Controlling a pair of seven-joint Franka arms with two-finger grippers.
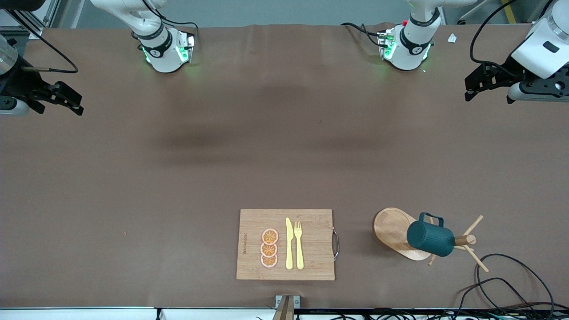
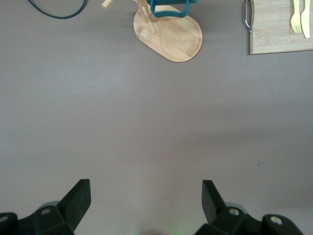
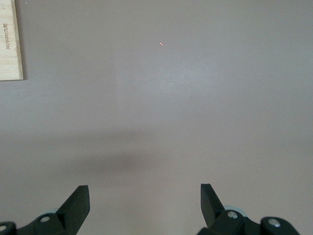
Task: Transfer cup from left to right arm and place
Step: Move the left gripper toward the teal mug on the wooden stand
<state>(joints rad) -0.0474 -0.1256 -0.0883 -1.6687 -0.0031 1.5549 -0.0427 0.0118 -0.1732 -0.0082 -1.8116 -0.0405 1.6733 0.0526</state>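
The cup (image 1: 430,238), a dark teal ribbed mug with a loop handle, hangs upside down on a peg of a wooden mug tree (image 1: 466,240) whose oval base (image 1: 391,227) sits near the front camera, toward the left arm's end of the table. Only the cup's handle (image 2: 168,6) shows at the edge of the left wrist view. My left gripper (image 1: 467,89) (image 2: 146,188) is open and empty, high over bare table at its own end. My right gripper (image 1: 79,104) (image 3: 145,192) is open and empty over bare table at its own end.
A wooden cutting board (image 1: 311,262) with a metal handle lies near the front camera beside the mug tree. It carries a yellow knife (image 1: 289,244), a yellow fork (image 1: 298,244) and three orange slices (image 1: 269,248). A black cable (image 1: 511,275) loops near the tree.
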